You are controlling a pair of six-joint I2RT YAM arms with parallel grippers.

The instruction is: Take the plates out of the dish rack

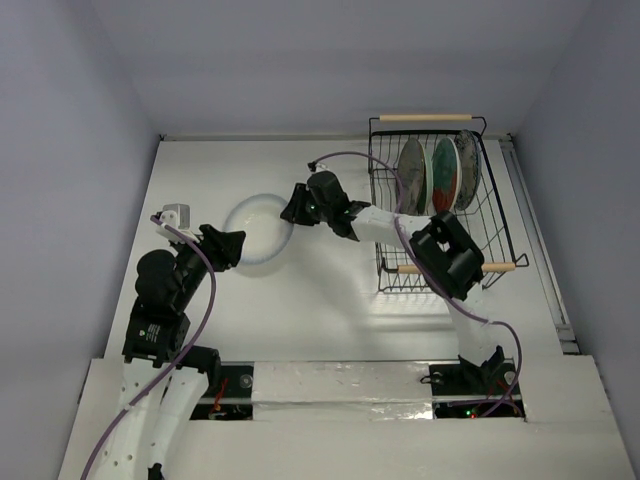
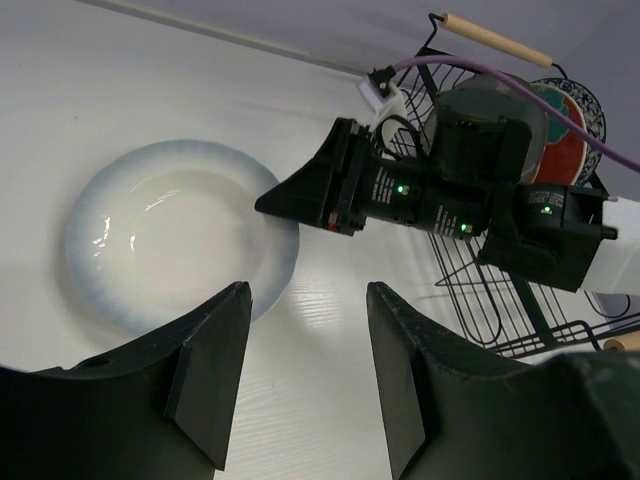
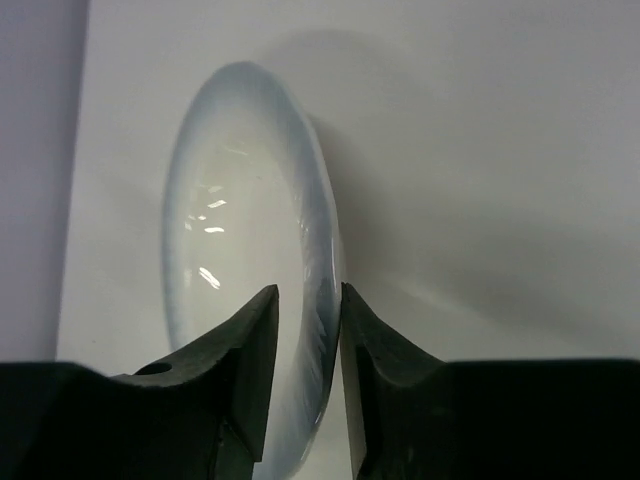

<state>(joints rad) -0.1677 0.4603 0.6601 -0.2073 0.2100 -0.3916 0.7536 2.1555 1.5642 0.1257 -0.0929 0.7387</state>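
Where the pale plate [image 2: 170, 240] lies: flat on the table [image 1: 300, 320], left of the rack [image 1: 495, 225] and apart from it.
Right fingers [image 3: 262, 320]: set narrowly apart astride the pale plate's rim (one inside, one outside); whether the rim is pinched cannot be told.
Left fingers [image 2: 222, 330]: spread wide, nothing held, poised above the table just beside the pale plate.
Rack contents: grey-brown plate [image 1: 410, 175], teal-and-red-orange plate [image 1: 445, 172] and patterned plate [image 1: 468, 165], stood upright at the far end.

Plate [image 1: 256, 230] flat; perhaps three plates [image 1: 440, 172] racked
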